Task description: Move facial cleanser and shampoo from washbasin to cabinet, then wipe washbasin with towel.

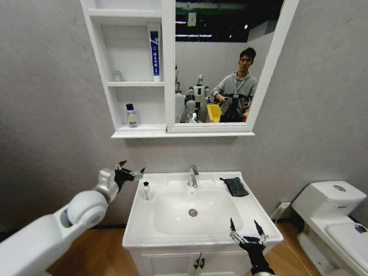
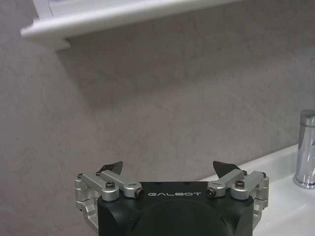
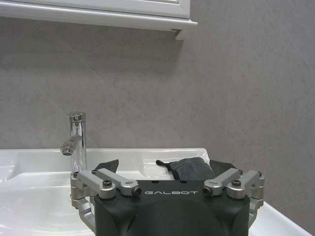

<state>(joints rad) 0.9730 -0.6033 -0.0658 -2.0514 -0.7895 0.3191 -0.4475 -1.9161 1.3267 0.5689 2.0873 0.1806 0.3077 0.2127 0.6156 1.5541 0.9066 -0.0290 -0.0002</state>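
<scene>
The white washbasin (image 1: 144, 230) with its chrome tap (image 1: 192, 175) stands below the wall cabinet (image 1: 168, 69). A white and blue toothpaste tube (image 1: 154, 54) stands on the cabinet's middle shelf. A purple shampoo bottle (image 1: 131, 116) is on the lowest shelf. The dark towel (image 1: 234, 186) lies folded at the basin's back right corner, and it is seen again as the towel (image 3: 189, 167) just beyond my right gripper (image 3: 165, 167). My left gripper (image 1: 133, 168) hovers open and empty by the basin's back left corner. My right gripper (image 1: 245, 227) is open above the front right rim.
A small white bottle with a dark cap (image 1: 146, 190) stands on the basin's left ledge. A small jar (image 1: 117, 76) sits on the middle shelf. A white toilet (image 1: 336, 213) is at the right. The grey wall is close behind the tap (image 2: 307, 147).
</scene>
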